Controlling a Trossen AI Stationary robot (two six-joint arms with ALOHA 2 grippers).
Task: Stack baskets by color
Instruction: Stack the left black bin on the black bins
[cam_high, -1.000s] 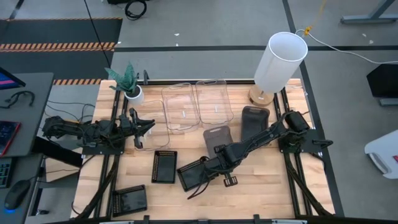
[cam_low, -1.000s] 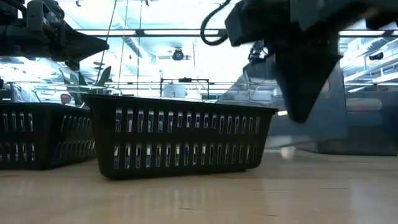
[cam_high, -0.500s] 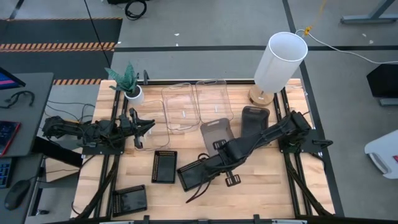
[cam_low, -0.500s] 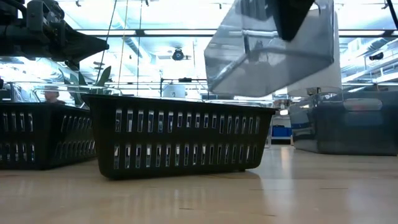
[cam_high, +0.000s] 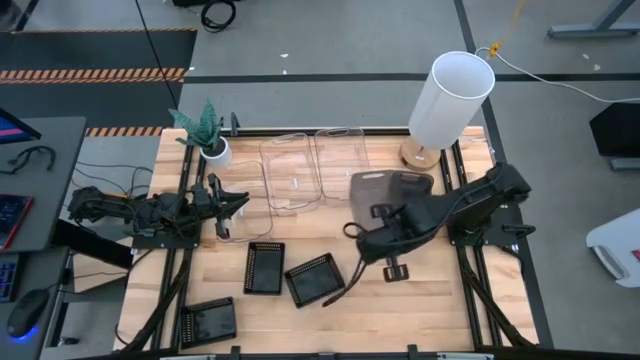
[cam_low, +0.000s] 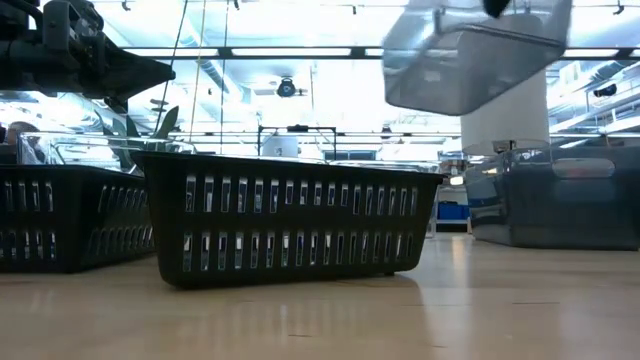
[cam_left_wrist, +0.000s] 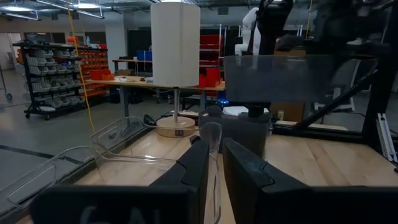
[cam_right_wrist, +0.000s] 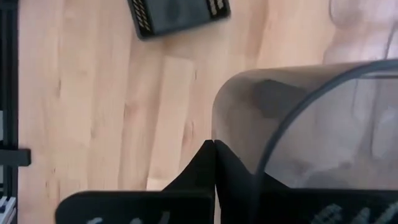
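Grey basket (cam_high: 374, 187) airborne, rim pinched by right hand (cam_right_wrist: 213, 149).

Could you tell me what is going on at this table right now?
The right gripper has its jaws shut on the rim of a grey basket and holds it in the air, near another grey basket by the lamp. The left gripper waits beside the clear baskets. Three black baskets sit unstacked.
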